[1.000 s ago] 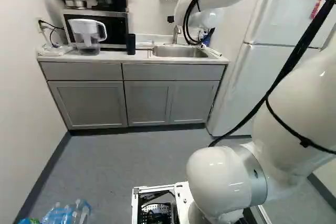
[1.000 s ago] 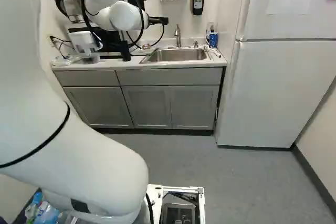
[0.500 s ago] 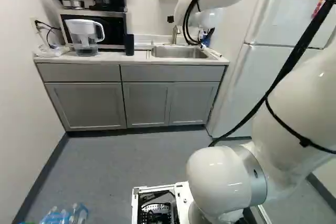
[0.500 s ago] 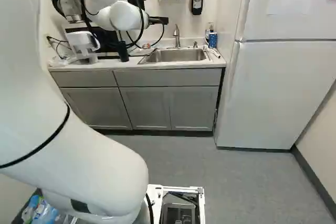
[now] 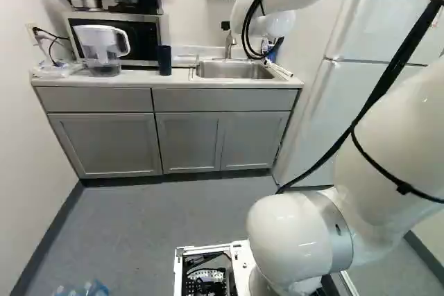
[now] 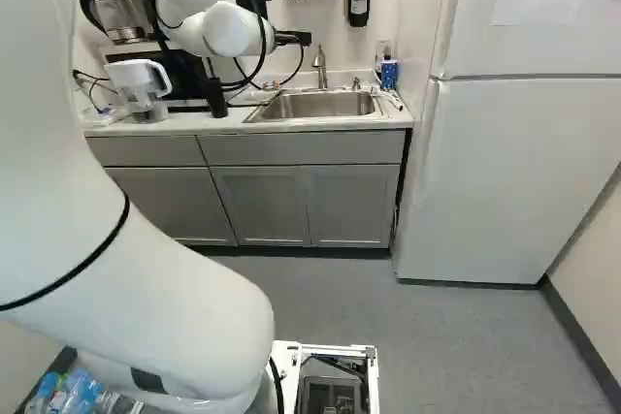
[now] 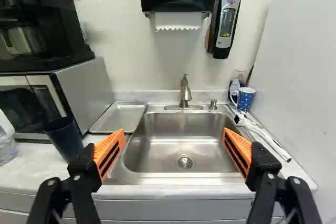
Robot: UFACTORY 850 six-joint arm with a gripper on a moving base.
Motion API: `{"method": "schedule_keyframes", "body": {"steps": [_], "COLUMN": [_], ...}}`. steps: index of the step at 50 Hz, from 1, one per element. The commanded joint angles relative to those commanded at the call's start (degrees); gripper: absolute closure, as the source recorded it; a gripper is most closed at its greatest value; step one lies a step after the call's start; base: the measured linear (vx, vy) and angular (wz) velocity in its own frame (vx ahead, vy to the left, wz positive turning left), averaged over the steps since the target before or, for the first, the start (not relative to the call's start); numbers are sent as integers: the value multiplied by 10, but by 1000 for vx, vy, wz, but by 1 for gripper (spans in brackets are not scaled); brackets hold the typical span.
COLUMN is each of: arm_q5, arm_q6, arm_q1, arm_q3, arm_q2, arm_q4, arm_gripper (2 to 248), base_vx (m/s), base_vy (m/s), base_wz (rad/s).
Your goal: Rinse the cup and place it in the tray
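Left base view: my base has moved nearer the pale bench (image 5: 139, 80); the tall dark-blue cup (image 5: 164, 61), likely mine to rinse, stands upper left.

Right base view: the steel sink (image 6: 325, 106) looms larger, upper centre.

Wrist view: my claw (image 7: 174, 134) gapes wide, empty; grasping comes first.

My arm (image 5: 388, 157) rises from its base jt, bends, reaches fwd at upper R of L base cam. Gripper (image 6: 293, 38) faces fwd, open: 2 fingers (image 7: 253, 169) wide apart, orange pads (image 7: 109, 152) angled inward twd tips.
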Motion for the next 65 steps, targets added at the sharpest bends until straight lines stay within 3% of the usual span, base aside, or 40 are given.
{"method": "schedule_keyframes", "body": {"steps": [43, 65], "arm_q5": [0, 0], "arm_q6": [0, 0], "arm_q1": [0, 0], "arm_q3": [0, 0], "arm_q2": [0, 0], "arm_q4": [0, 0], "arm_gripper": [3, 3], "base_vx": [116, 116], "base_vy": [-88, -37], "base_wz": [3, 102]}}
